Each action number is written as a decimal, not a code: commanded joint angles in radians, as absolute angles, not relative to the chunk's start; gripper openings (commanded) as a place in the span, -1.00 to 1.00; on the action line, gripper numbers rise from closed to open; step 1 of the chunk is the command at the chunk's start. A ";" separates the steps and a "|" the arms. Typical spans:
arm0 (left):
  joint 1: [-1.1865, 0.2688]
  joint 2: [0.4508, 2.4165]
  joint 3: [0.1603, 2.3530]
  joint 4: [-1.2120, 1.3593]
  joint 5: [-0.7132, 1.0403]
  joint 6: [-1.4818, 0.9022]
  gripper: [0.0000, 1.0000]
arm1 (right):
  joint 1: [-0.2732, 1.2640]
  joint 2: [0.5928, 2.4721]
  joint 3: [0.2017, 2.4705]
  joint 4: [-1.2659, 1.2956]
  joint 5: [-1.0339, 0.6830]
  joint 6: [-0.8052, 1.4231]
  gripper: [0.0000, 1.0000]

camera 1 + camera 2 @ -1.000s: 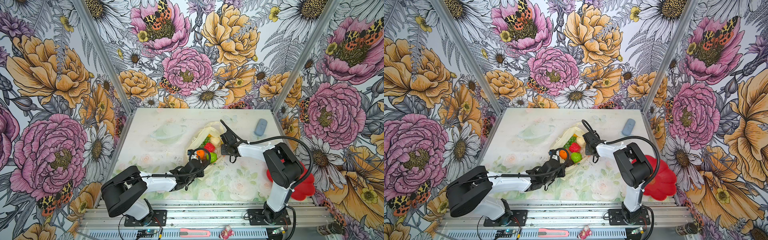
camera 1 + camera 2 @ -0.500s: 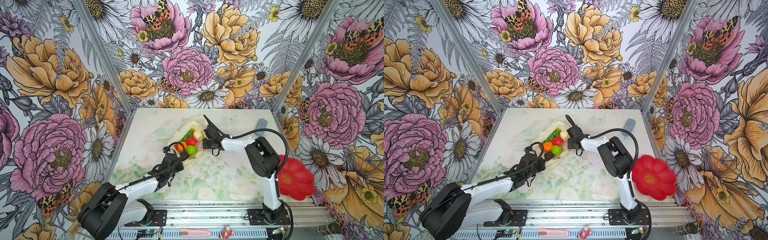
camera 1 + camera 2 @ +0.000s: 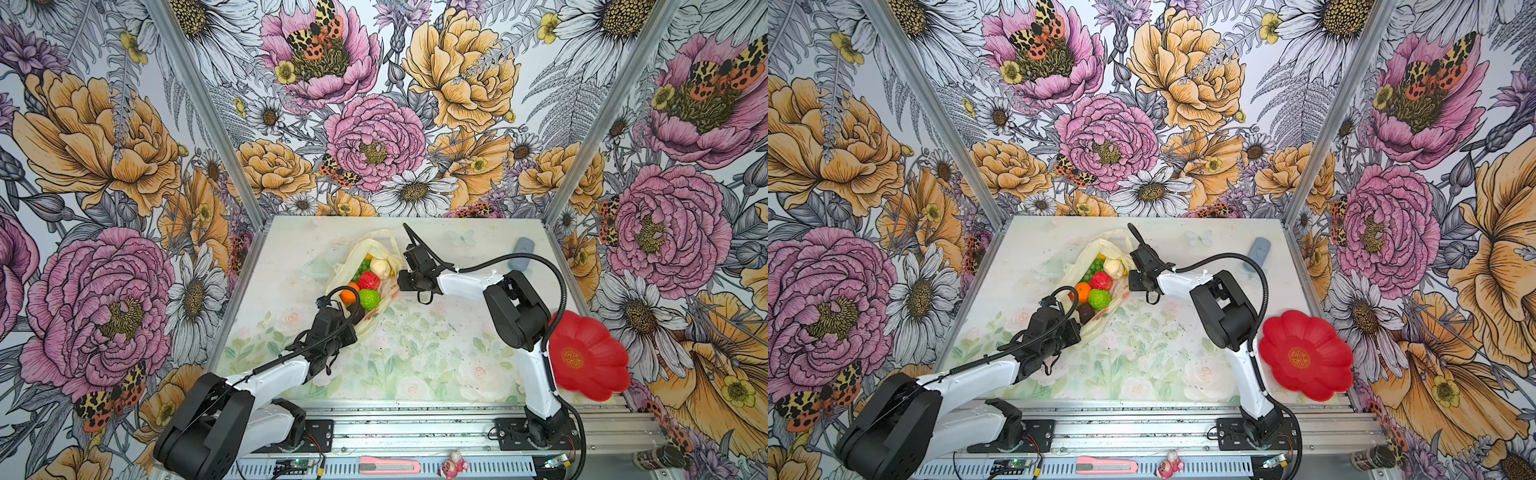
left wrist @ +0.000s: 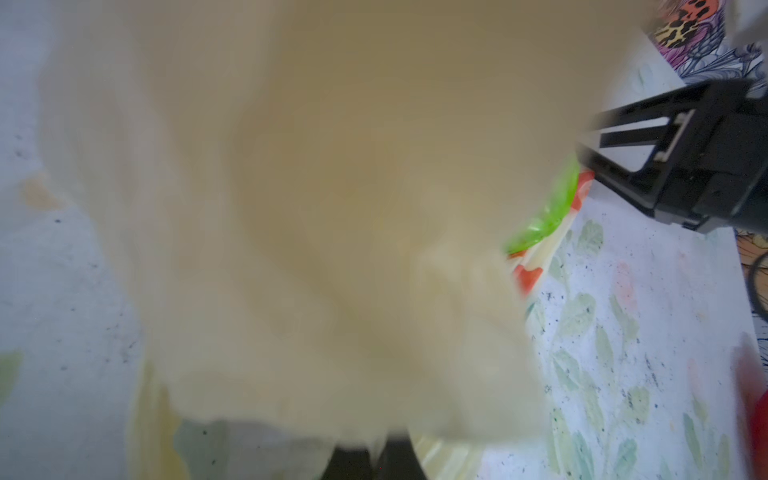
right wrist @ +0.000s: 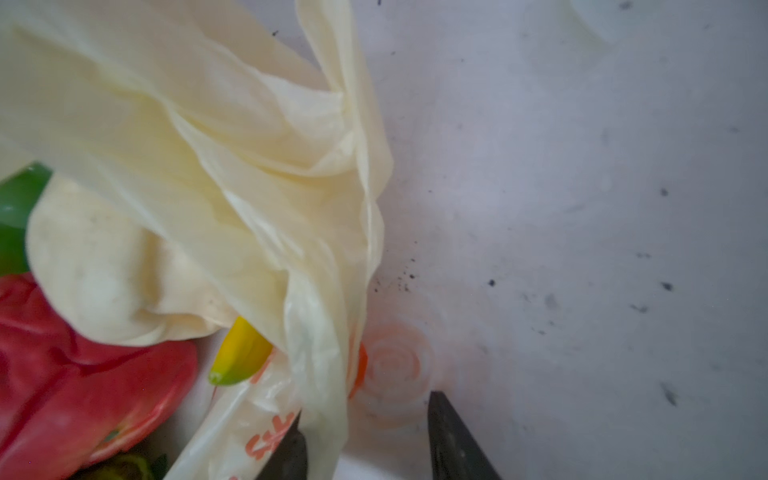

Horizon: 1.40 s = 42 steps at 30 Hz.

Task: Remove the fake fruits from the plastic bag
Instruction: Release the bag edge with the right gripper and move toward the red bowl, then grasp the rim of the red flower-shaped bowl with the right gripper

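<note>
The cream-yellow plastic bag (image 3: 376, 245) lies slanted on the table in both top views, its mouth spread wide. Inside show fake fruits: an orange (image 3: 349, 296), a green round fruit (image 3: 370, 299), a red piece (image 3: 368, 280), a cream piece (image 3: 380, 268) and green grapes (image 3: 363, 264). A yellow banana (image 5: 241, 357) peeks from under a fold. My left gripper (image 3: 353, 321) is shut on the bag's near end; bag plastic (image 4: 332, 208) fills its wrist view. My right gripper (image 3: 400, 277) stands open at the bag's right edge, a fold (image 5: 324, 399) hanging beside one finger.
A pale print on the table top shows just left of the bag. A blue-grey object (image 3: 524, 251) lies at the back right. A red flower-shaped plate (image 3: 586, 359) rests on the table's right front corner. A pink utility knife (image 3: 388, 465) lies on the front rail.
Both arms have carried the bag leftward across the table. The right gripper's jaws, shut on the bag's edge before, have now parted.
</note>
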<state>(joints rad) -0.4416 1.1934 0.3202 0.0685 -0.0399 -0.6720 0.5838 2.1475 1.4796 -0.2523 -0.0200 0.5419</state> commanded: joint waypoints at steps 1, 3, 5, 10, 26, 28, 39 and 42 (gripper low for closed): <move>-0.432 1.208 0.355 0.049 -0.001 -0.611 -1.00 | 0.549 2.000 1.414 -0.253 0.001 0.526 0.10; -0.433 1.209 0.372 0.047 0.004 -0.585 -1.00 | 0.539 1.929 1.362 -0.257 -0.022 0.519 0.22; -0.431 1.207 0.393 0.040 0.007 -0.554 -1.00 | 0.527 1.842 1.302 -0.264 -0.052 0.511 0.32; -0.424 1.223 0.441 0.017 0.039 -0.490 -1.00 | 0.497 1.613 1.144 -0.326 -0.025 0.490 0.45; -0.422 1.319 0.431 0.074 0.089 -0.509 -1.00 | 0.055 1.105 0.836 -0.726 0.198 0.539 0.66; -0.422 1.324 0.436 0.071 0.094 -0.507 -1.00 | -0.028 1.103 0.795 -0.723 0.174 0.561 0.71; -0.422 1.321 0.433 0.070 0.100 -0.509 -1.00 | -0.213 1.267 0.672 -0.584 0.109 0.591 0.99; -0.422 1.319 0.432 0.070 0.099 -0.509 -1.00 | -0.225 1.322 0.667 -0.563 0.071 0.612 0.99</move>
